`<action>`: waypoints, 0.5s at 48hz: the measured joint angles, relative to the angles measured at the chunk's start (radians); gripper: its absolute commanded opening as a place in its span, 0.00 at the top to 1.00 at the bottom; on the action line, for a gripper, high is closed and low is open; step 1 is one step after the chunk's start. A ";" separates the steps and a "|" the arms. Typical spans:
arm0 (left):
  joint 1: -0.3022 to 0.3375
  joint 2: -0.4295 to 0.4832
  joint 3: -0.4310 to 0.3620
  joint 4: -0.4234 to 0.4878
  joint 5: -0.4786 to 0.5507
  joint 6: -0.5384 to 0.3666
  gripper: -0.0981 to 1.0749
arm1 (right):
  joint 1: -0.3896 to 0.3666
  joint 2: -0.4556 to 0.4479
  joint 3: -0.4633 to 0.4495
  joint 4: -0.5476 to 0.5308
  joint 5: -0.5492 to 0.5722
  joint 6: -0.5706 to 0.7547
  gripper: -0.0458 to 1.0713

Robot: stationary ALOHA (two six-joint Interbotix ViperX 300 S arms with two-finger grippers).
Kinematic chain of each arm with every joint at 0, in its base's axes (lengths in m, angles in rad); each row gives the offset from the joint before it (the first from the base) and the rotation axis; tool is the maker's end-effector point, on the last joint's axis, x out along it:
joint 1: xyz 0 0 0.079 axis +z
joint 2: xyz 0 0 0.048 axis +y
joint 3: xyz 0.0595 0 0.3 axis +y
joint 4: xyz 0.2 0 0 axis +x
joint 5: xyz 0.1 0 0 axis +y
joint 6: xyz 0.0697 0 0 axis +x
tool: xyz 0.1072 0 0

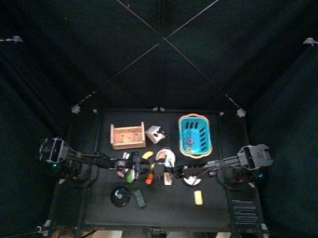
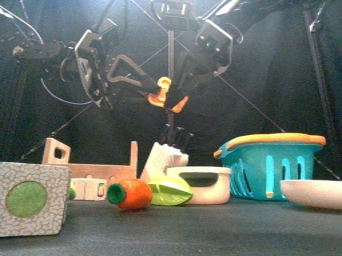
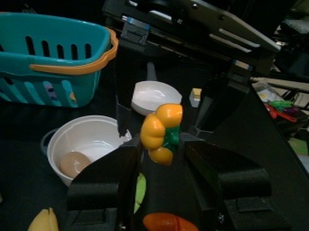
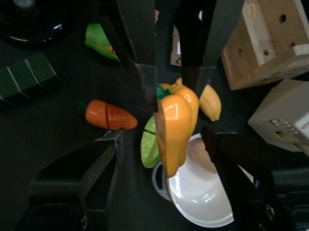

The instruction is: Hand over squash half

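The squash half, yellow-orange with a green stem end, hangs in the air above the middle of the table, between both grippers. My left gripper comes in from the left and is shut on the squash half, which sits between its jaws. My right gripper faces it from the right, jaws spread wide and standing clear on both sides of the squash half. In the top view the two grippers meet near the table's front middle.
A teal basket with an orange rim stands at the right, a white bowl beside it. A wooden box is at the left. Below lie an orange toy vegetable, a white cup and a speckled cube.
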 measured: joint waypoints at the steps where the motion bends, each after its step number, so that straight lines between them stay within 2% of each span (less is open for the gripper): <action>1: 0.000 -0.002 -0.002 0.000 0.000 -0.002 0.30 | 0.000 0.000 0.003 -0.002 0.003 0.000 0.09; 24: 0.000 -0.002 0.000 0.000 0.000 0.000 0.30 | 0.002 0.002 0.015 -0.005 0.012 0.005 0.09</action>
